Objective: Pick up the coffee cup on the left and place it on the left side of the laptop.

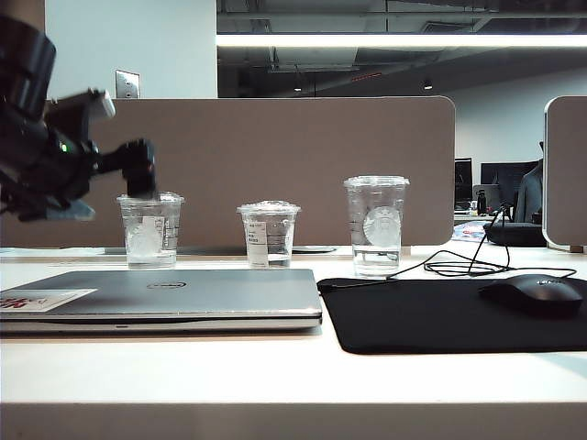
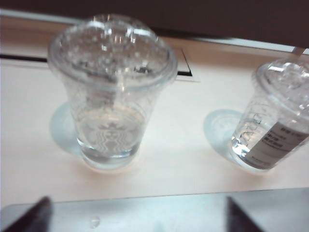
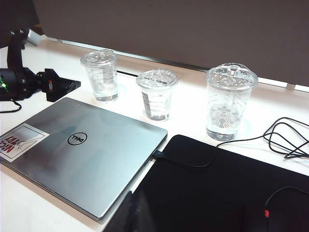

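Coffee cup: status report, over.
Left gripper open, near the coffee cup, not gripping. Right gripper unseen. Cup upright behind the laptop. Labelled cup beside it.

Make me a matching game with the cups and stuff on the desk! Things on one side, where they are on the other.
Things:
1. clear frosted-patch coffee cup
2. short clear cup with white label
3. black computer mouse
4. silver-grey laptop

Places:
A. on the black mouse mat
B. middle of the cup row
C. under the open left gripper
D. closed, in front of the cups

Pairs: 1-C, 2-B, 3-A, 4-D
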`<state>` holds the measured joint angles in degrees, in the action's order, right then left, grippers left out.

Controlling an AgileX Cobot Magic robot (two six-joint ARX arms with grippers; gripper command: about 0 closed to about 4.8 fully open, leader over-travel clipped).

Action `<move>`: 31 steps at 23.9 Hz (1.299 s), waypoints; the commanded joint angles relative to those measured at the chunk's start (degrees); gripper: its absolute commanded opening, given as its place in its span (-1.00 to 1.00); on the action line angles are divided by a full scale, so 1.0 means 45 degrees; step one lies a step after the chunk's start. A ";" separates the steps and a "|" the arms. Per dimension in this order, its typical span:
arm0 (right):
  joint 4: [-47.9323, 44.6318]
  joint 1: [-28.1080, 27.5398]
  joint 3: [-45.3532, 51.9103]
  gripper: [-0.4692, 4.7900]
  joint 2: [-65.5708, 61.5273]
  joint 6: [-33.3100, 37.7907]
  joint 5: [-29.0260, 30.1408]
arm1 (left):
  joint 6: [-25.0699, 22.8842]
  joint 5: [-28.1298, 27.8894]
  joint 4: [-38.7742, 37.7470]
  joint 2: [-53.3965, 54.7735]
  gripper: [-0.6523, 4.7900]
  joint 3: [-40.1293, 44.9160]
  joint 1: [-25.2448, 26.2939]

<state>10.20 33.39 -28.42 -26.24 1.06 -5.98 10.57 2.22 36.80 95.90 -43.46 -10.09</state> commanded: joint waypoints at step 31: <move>-0.0316 0.0010 -0.0092 -0.84 0.0010 0.0000 0.0408 | -0.0733 -0.2778 0.2618 0.5746 1.00 -0.4891 -0.0457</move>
<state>10.17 33.39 -28.42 -26.22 1.06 -4.32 8.03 -10.13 48.60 121.54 -64.64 -12.05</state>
